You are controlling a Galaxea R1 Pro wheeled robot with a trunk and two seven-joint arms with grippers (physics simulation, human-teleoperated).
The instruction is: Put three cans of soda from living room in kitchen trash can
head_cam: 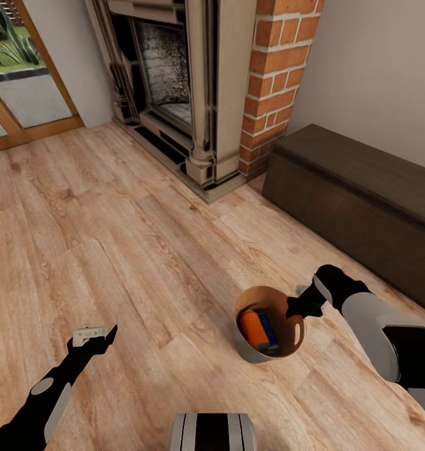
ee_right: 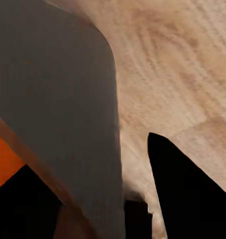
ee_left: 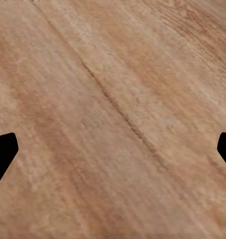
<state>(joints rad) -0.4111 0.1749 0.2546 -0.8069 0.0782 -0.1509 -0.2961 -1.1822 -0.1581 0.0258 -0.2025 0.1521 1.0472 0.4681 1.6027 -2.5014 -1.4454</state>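
Right claw (head_cam: 298, 307) open around bin (head_cam: 250, 351) rim.

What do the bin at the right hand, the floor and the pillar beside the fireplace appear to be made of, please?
Bin: light-brown wood look, matte, grey outside toward the bottom. Floor: light wood planks with visible grain and seams. Pillar: red brick with pale mortar lines. These are renders, so the materials are only apparent.

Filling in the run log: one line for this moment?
room: living | right gripper: open around bin rim | cans: in bin | left gripper: open
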